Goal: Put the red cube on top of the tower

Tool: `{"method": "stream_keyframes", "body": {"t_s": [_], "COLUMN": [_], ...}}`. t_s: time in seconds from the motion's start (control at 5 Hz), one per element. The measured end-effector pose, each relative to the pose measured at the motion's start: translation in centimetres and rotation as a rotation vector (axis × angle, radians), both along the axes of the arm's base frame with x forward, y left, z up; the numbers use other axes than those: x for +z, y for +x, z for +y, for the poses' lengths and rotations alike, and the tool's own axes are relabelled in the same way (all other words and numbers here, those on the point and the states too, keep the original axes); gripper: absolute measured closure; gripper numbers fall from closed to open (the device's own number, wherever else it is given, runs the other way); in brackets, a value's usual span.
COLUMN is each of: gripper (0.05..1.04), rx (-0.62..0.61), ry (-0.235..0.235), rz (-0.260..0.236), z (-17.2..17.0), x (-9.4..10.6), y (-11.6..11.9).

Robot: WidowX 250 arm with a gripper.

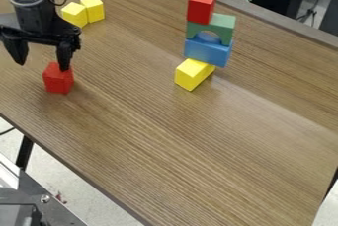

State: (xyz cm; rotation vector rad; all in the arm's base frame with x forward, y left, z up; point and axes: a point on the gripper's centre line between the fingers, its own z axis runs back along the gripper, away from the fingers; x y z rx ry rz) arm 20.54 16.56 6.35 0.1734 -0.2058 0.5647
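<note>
The black hand (41,66) is spread wide, with one finger (64,56) right by the top of the red cube (58,79) on the brown surface (165,136) (I can't tell if they touch). The tower (207,47) has a yellow block (192,74) at the bottom, then a blue block (210,55), a green arch (224,23) and another red block (200,7) on top. Two yellow blocks (94,10) sit near the arm (33,5).
</note>
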Motion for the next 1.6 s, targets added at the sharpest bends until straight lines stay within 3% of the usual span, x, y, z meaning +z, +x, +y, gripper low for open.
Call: {"method": "stream_keyframes", "body": {"t_s": [0.2,0.6,0.8,1.0,1.2,1.4,1.6], "gripper": [0.083,0.083,0.083,0.133,0.430,0.502,0.503], "rx": [0.004,-0.061,-0.091,-0.139,-0.137,-0.131,-0.117], "ry": [-0.018,-0.076,-0.082,-0.075,-0.100,-0.101,-0.137], "rz": [0.017,-0.015,-0.033,-0.012,0.012,0.004,-0.025], "z": [-0.2,-0.7,-0.8,-0.4,-0.2,-0.3,-1.2], "x": [-0.6,-0.7,-0.5,-1.6,-3.2,-3.3,-2.4], "y": [-0.3,-0.2,-0.1,-0.2,-0.8,-0.8,-0.8]}}
